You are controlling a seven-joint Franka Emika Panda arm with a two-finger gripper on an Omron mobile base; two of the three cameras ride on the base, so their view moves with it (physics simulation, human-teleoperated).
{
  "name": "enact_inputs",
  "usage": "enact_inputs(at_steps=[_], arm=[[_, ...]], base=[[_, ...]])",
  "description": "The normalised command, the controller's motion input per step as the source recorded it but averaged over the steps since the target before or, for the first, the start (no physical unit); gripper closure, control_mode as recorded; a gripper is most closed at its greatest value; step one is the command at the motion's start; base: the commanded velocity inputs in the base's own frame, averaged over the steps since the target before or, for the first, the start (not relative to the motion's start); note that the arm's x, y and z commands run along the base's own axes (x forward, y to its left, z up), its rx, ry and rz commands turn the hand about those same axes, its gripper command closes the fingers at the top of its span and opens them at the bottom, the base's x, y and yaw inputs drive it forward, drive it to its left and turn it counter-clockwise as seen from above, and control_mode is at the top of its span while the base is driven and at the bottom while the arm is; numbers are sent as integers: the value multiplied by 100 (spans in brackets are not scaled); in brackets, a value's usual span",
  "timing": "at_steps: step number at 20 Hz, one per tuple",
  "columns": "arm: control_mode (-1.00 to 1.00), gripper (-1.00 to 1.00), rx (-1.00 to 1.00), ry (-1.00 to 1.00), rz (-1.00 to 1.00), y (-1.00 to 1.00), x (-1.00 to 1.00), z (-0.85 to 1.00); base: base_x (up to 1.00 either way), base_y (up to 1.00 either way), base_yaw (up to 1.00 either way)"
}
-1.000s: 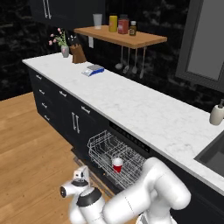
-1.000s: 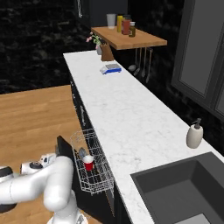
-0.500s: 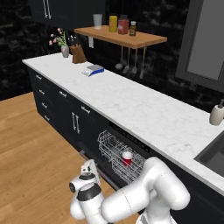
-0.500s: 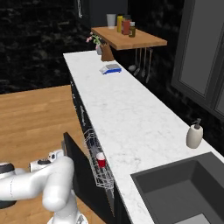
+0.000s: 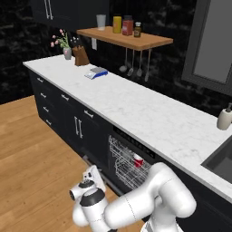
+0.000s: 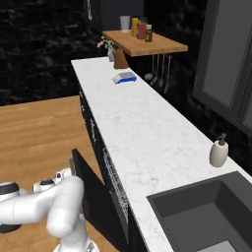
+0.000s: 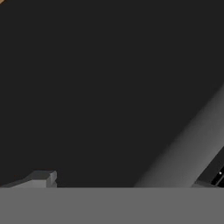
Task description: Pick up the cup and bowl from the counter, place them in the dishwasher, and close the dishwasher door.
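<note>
The dishwasher door (image 6: 91, 189), a flat black panel, stands steeply tilted up, a little short of the cabinet front. Behind it the white wire rack (image 5: 124, 164) of the dishwasher shows, with the red cup (image 5: 138, 159) standing in it. The bowl is hidden. My gripper (image 6: 68, 173) is low at the door's outer face, open, with nothing between its fingers. In the hand view the black door panel (image 7: 100, 87) is very close, its silver bar handle (image 7: 188, 144) runs diagonally at the right, and one fingertip (image 7: 41, 178) shows at the lower left.
The white marble counter (image 5: 136, 104) runs over black cabinets (image 5: 68, 120). A beige soap bottle (image 6: 218, 152) stands by the dark sink (image 6: 206, 211). At the far end are a blue-and-white item (image 5: 96, 72), a knife block (image 5: 81, 56) and a wooden shelf (image 5: 127, 38). Wooden floor (image 6: 39, 133) lies to the left.
The door has swung up from well raised to a little steeper. The rack with the cup has slid back into the dishwasher. My hand has risen with the door.
</note>
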Motion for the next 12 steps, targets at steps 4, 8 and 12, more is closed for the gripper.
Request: enact_inputs(at_steps=[4, 8, 12], arm=[[-100, -100, -83, -28, -31, -58, 21, -76], [-100, -100, -86, -26, -32, -54, 23, -62], [-100, -100, -73, -26, -30, -73, 24, -87]], base=[[0, 0, 0], [0, 0, 0], [0, 0, 0]])
